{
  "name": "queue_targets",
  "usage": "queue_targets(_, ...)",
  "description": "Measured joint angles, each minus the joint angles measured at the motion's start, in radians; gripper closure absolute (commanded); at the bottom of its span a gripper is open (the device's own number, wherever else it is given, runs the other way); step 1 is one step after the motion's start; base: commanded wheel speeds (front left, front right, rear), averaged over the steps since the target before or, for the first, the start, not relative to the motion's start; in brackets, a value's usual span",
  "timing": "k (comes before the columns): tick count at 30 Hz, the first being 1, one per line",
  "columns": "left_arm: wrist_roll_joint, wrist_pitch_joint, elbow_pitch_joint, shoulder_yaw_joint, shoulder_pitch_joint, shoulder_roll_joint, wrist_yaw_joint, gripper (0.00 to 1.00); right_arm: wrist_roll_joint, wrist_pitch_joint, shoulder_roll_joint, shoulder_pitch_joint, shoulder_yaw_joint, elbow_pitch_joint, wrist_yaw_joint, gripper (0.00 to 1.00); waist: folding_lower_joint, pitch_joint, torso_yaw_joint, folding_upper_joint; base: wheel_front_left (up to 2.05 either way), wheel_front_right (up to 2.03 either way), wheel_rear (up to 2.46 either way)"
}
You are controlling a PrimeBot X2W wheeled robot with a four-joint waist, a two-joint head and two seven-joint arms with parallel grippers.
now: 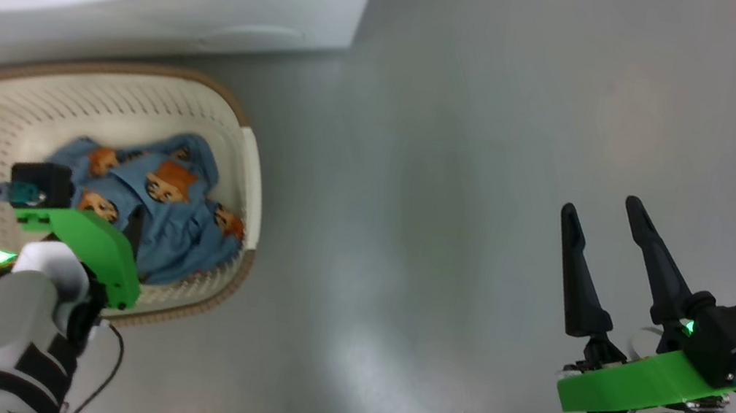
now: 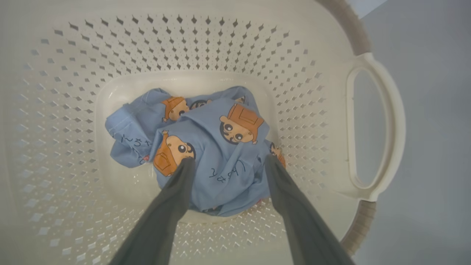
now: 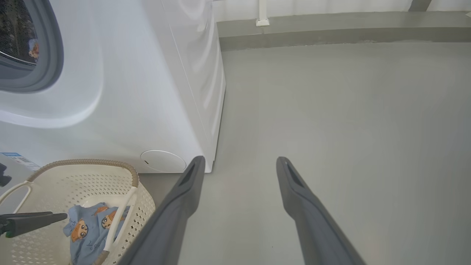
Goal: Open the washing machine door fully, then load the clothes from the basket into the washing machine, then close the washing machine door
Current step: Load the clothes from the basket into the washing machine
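Between the left fingers (image 2: 173, 198) (spread wide) lie the clothes (image 2: 220, 147).

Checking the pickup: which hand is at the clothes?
The left hand, open astride the clothes in the basket; the right hand hangs over the floor.

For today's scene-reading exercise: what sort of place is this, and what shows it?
Probably a laundry area: a front-loading washing machine on a grey floor, and beside it a perforated laundry basket holding a light-blue cartoon-print garment.
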Motion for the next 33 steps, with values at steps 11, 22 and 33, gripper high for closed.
queue_targets(11, -0.048, 0.096, 0.038, 0.029, -0.105, 0.054, 0.017, 0.00, 0.023, -0.049, 0.000, -0.058, 0.051, 0.038, 0.000, 0.00, -0.0001, 0.223, -0.073, 0.0000, 0.00, 0.00, 0.00)
queue_targets(22, -0.064, 0.108, 0.042, 0.038, -0.176, 0.104, 0.071, 0.00, 0.062, -0.084, 0.002, -0.111, 0.085, 0.062, 0.000, 0.00, -0.0004, 0.403, -0.138, 0.0000, 0.00, 0.00, 0.00)
queue_targets(33, -0.061, 0.040, 0.029, 0.016, -0.193, 0.106, 0.088, 1.00, 0.062, -0.083, 0.006, -0.109, 0.069, 0.053, 0.000, 0.00, -0.0007, 0.438, -0.149, 0.0000, 0.00, 0.00, 0.00)
